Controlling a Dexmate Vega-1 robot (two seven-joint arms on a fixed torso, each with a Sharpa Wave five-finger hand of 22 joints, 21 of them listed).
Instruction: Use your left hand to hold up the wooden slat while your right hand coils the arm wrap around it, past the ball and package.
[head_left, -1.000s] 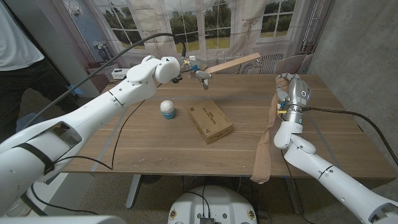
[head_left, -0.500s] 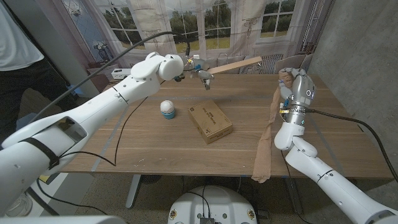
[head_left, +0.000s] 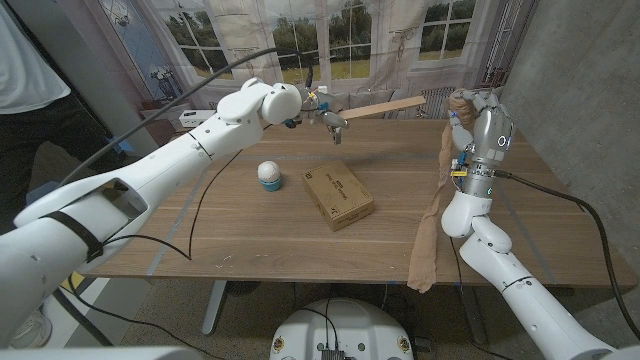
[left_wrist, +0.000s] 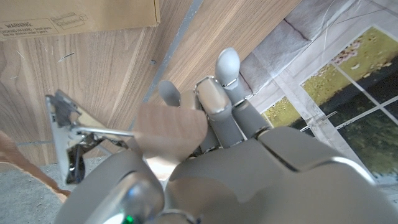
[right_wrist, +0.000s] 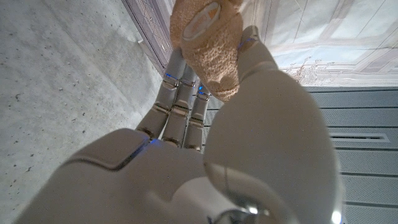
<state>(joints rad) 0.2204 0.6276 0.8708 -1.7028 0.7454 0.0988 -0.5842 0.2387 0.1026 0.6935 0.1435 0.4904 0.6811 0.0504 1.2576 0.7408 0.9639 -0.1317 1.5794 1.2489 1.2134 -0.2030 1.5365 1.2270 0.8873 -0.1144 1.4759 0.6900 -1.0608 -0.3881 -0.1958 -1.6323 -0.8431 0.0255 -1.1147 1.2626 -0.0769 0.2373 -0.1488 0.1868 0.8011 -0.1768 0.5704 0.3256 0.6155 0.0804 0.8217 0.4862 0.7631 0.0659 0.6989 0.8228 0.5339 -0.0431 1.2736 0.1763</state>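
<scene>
Left hand (head_left: 318, 103) grips pale flat wooden slat (head_left: 385, 104) aloft, 12 o'clock, clear for coiling; right hand (head_left: 478, 125) at 2 o'clock holds tan fabric arm wrap (head_left: 432, 222) raised.

Two glossy white, rounded arms are seen, each trailed by a black cable. A black band is worn on the left arm. The left hand (head_left: 318, 108) and right hand (head_left: 478, 118) are finished in silver-grey metal.

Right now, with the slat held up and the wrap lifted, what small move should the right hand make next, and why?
Probably carry the arm wrap across toward the wooden slat's free end. The left hand holds the slat above the table, while the right hand grips the wrap's top off to the side, apart from it.
</scene>
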